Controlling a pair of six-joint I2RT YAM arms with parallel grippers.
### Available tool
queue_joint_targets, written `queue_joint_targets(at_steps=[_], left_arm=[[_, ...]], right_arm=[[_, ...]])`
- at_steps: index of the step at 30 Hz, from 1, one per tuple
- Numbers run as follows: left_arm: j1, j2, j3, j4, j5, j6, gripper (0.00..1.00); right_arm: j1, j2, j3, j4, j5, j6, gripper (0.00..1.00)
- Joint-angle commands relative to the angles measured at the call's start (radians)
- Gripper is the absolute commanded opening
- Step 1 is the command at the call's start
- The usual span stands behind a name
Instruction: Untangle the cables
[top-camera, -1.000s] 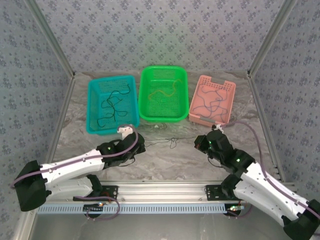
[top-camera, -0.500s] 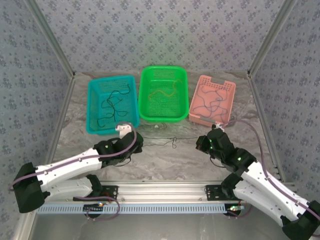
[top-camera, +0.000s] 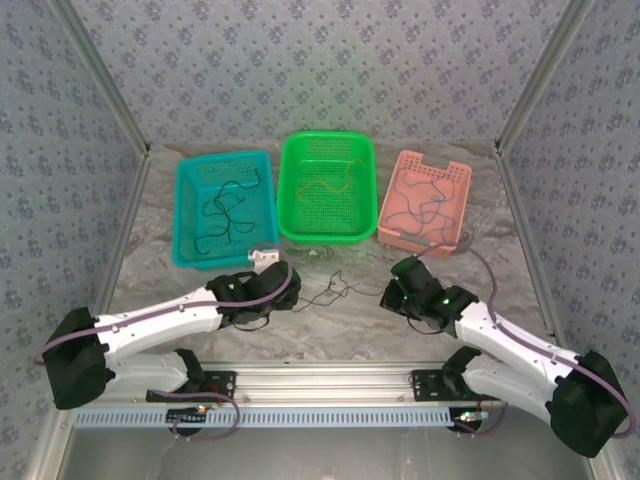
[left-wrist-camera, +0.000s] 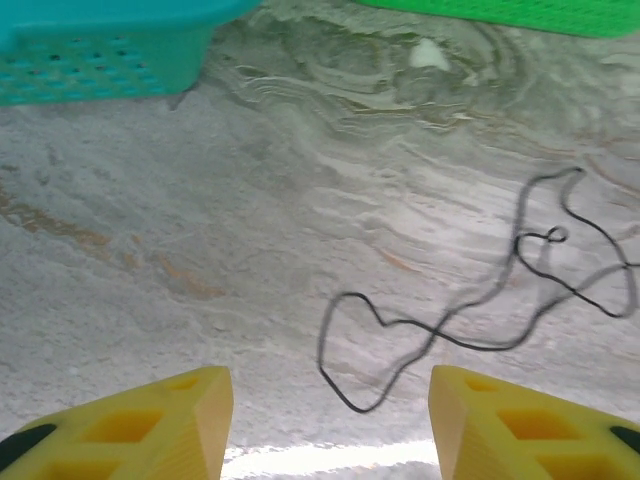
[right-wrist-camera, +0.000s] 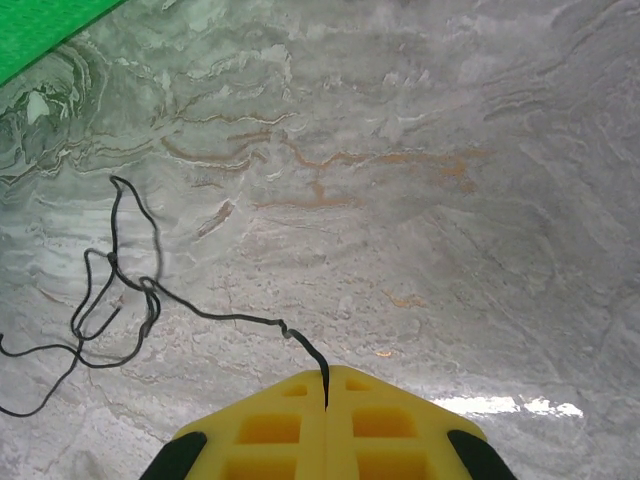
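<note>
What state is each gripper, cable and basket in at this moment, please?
left gripper: open, over the loose cable's free end.
right gripper: shut on the loose cable's other end.
loose cable: slack on the table, looped and knotted mid-length.
teal basket: holds black cable.
green basket: holds yellow-orange cable.
pink basket: holds blue cable.

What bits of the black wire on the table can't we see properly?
1. Left wrist view: the black cable runs off the right edge, so its far end is cut off.
2. Right wrist view: its tip disappears inside the shut right pincer.
3. Top view: the tangle is too small to tell one cable from two.
</note>
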Motion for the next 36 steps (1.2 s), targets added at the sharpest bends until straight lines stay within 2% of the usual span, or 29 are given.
queue_joint_targets(at_steps=[1, 6, 9, 14, 18, 26, 36], left_arm=[[-0.033, -0.021, 0.062, -0.047, -0.018, -0.003, 0.54], [-0.057, 0.026, 0.106, 0.042, 0.058, -0.038, 0.48], [-0.076, 0.12, 0.152, 0.104, 0.102, -0.042, 0.47], [-0.08, 0.337, 0.28, 0.085, 0.129, 0.046, 0.36], [-0.096, 0.451, 0.361, 0.021, 0.151, 0.08, 0.3], [-0.124, 0.558, 0.354, 0.044, 0.149, 0.014, 0.31], [-0.123, 0.686, 0.409, 0.022, 0.065, -0.021, 0.3]], right_arm=[[0.001, -0.002, -0.013, 0.015, -0.011, -0.018, 0.0], [0.01, -0.012, -0.027, 0.005, -0.008, -0.012, 0.0], [0.011, -0.024, -0.039, 0.008, -0.005, -0.005, 0.0], [0.011, -0.045, -0.047, 0.001, -0.003, 0.001, 0.0], [0.006, -0.054, -0.045, -0.005, -0.002, 0.0, 0.0], [0.001, -0.059, -0.042, 0.005, -0.007, -0.001, 0.0], [0.001, -0.085, -0.049, -0.001, -0.005, 0.007, 0.0]])
